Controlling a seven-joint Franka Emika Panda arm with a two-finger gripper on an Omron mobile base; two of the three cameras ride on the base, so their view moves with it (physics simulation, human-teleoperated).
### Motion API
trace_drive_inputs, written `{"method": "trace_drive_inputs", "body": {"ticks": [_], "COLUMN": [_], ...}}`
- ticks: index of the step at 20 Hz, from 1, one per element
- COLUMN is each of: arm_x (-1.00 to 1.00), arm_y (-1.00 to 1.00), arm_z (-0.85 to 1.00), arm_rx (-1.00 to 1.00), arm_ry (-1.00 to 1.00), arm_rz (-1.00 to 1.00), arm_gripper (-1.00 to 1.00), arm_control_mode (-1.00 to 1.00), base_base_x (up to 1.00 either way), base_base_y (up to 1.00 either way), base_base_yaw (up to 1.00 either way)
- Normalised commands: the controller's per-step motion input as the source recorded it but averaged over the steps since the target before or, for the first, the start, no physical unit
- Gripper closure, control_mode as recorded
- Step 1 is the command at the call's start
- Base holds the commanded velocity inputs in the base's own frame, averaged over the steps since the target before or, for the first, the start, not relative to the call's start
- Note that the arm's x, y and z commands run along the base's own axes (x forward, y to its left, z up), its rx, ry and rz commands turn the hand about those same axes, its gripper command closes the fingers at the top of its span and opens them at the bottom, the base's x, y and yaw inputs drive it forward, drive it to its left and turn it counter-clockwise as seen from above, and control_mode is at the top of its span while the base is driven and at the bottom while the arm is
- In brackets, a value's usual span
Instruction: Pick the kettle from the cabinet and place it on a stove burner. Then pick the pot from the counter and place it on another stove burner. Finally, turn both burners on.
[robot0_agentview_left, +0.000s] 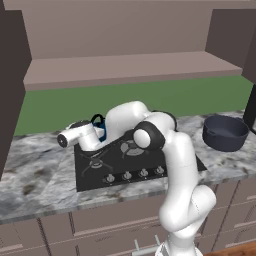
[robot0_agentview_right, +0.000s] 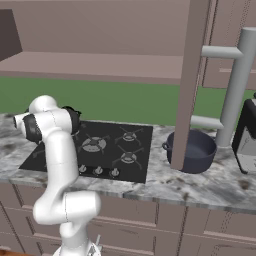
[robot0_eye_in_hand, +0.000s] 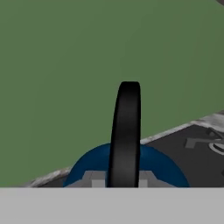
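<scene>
Looking along your hand, the kettle (robot0_eye_in_hand: 127, 164) sits dead ahead at the cooktop's (robot0_agentview_left: 145, 167) back-left corner, its looped handle (robot0_eye_in_hand: 127, 127) edge-on between the fingers; whether they clench it, I cannot tell.

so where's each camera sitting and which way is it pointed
Left base view: behind the arm on its left, looking forward and down at the cooktop, kettle and pot; the arm rises lower right.
Right base view: behind on its right, over the same cooktop and pot; the arm rises lower left.
Hand view: on the hand, looking along the tool at the kettle's black handle and the green wall beyond.
Both base views share cooktop, pot and counter.
</scene>
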Motion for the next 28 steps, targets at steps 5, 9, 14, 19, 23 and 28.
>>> {"method": "trace_drive_inputs", "body": {"ticks": [5, 9, 14, 19, 23, 28], "arm_x": [0.05, 0.00, 0.00, 0.00, 0.00, 0.00], "arm_y": [0.00, 0.00, 0.01, 0.05, 0.17, 0.19], "arm_z": [-0.15, -0.18, -0.22, -0.16, -0.11, -0.08], "arm_rx": [0.02, 0.00, 0.00, 0.00, 0.00, 0.00], "arm_ry": [-0.01, -0.01, -0.01, -0.03, -0.03, -0.01], "arm_rz": [0.00, 0.00, 0.00, 0.00, 0.00, 0.00], "arm_gripper": [-1.00, -1.00, -1.00, -1.00, -1.00, -1.00], "arm_control_mode": [-1.00, -1.00, -1.00, -1.00, -1.00, -1.00], "base_base_x": [0.00, 0.00, 0.00, 0.00, 0.00, 0.00], "base_base_y": [0.00, 0.00, 0.00, 0.00, 0.00, 0.00], "base_base_yaw": [0.00, 0.00, 0.00, 0.00, 0.00, 0.00]}}
